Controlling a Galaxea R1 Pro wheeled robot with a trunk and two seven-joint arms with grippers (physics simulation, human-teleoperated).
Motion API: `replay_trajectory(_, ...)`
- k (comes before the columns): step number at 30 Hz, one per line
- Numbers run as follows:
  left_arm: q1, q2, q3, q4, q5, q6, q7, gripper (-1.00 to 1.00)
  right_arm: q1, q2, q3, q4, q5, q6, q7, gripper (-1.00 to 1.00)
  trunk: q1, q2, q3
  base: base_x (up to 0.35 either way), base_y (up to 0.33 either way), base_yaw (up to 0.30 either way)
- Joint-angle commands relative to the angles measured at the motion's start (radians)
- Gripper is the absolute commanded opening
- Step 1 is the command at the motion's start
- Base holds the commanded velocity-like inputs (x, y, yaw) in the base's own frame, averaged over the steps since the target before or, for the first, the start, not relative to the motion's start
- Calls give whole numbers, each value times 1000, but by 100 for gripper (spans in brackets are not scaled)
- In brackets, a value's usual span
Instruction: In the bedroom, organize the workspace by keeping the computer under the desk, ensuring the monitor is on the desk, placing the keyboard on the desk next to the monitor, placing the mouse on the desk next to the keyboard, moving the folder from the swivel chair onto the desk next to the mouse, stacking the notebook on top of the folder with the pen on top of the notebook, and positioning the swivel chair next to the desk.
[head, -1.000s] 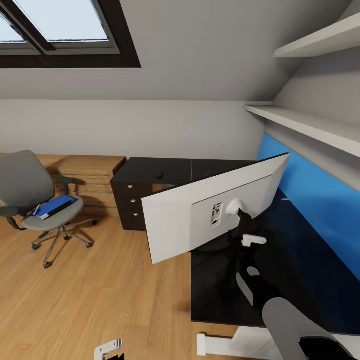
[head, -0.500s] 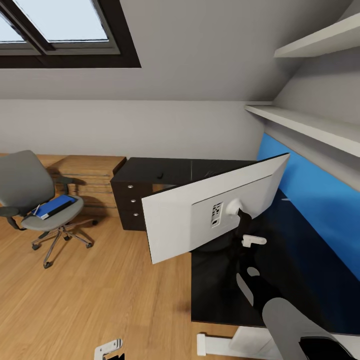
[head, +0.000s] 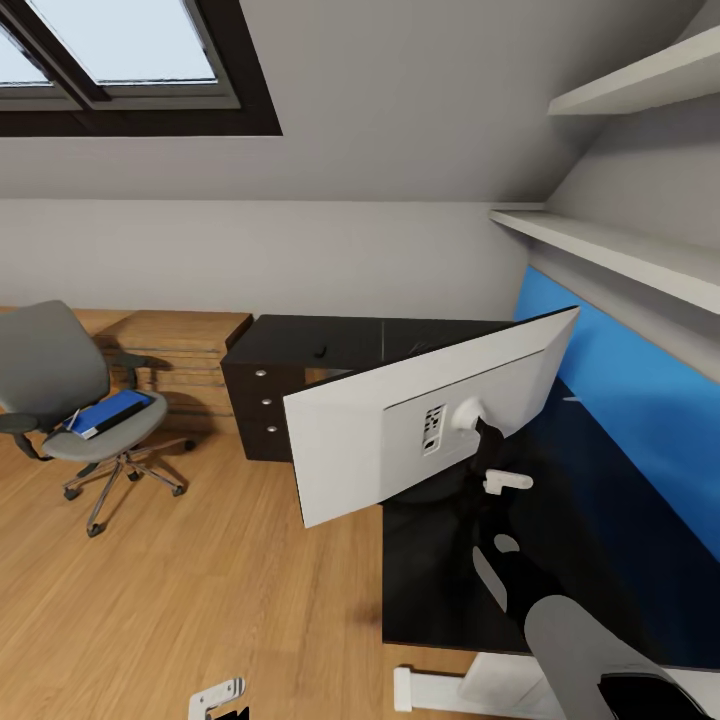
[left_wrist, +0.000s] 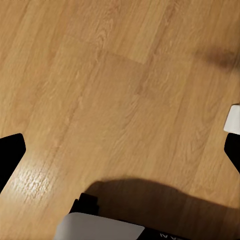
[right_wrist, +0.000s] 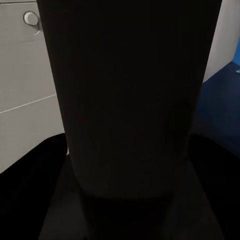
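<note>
Right gripper (head: 478, 432) holding the monitor (head: 420, 425) stand; left fingers (left_wrist: 10, 155) spread over floor. Risk: tilted monitor toppling off the worktop (head: 600, 540).

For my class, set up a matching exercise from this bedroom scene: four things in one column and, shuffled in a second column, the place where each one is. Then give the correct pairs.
Things:
1. folder
2. monitor
3. swivel chair
4. drawer unit with silver knobs

Places:
A. standing on the wooden floor, apart from the desk
B. under the desk's far end
C. lying on the chair seat
D. held above the glossy black desktop, white back toward the camera

Pairs: 1-C, 2-D, 3-A, 4-B
</note>
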Motion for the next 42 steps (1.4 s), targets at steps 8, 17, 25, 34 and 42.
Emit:
replay_trajectory(8,-1,0,-3,0,5,-3,4,100,-1,0,1,0,-5,-3,2,-100,0,-1,-1,0,0,0)
replay_trajectory(17,-1,0,-3,0,5,-3,4,100,-1,0,1,0,-5,-3,2,-100,0,-1,-1,-1,0,0)
replay_trajectory(25,-1,0,-3,0,5,-3,4,100,-1,0,1,0,-5,-3,3,-100,0,-1,-1,-92,0,0)
replay_trajectory(34,-1,0,-3,0,5,-3,4,100,-1,0,1,0,-5,-3,2,-100,0,-1,-1,-147,0,0)
replay_trajectory(42,-1,0,-3,0,5,-3,4,100,-1,0,1,2,-5,-3,2,-100,0,-1,-1,-150,0,0)
